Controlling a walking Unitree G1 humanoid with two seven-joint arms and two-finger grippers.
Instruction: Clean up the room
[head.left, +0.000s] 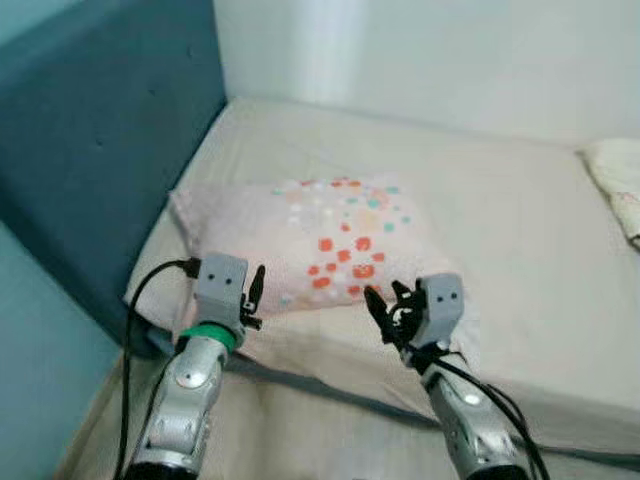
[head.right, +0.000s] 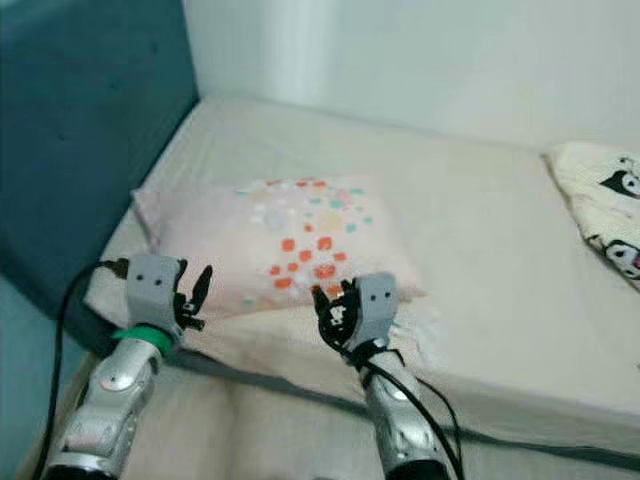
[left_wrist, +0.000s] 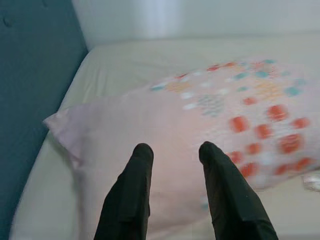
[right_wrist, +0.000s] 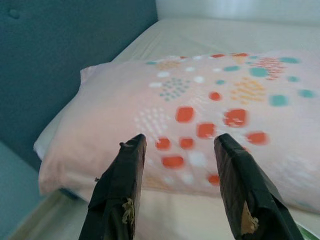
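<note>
Bed (head.left: 520, 230) with a beige sheet runs across the view. Blue padded headboard (head.left: 90, 140) bounds it on the robot's left, white wall (head.left: 420, 50) bounds the far side. Near edge of the mattress sits just ahead of both arms, with a strip of pale floor (head.left: 300, 430) below it. Wide bare stretch of sheet to the right of the pillow, up to the far right edge.

Pillow (head.left: 310, 245): pale pink, with red, orange and teal dots and squares, lying flat on the head end of the bed near the headboard. Its near edge is close to the mattress edge.

Left claw (head.left: 255, 295): raised over the near left corner of the pillow, fingers (left_wrist: 135, 185) a narrow gap apart, holding nothing. In the left wrist view the pillow lies straight ahead past the fingertips; cannot tell if they touch the fabric.

Right claw (head.left: 390, 310): at the near right corner of the pillow, fingers (right_wrist: 125, 175) spread wide, holding nothing. In the right wrist view the pillow's printed patch sits directly beyond and between the two fingertips, with the sheet below them.

Second piece of bedding (head.right: 600, 210): white with black cartoon figures, at the far right of the bed, well apart from the pillow and both claws
</note>
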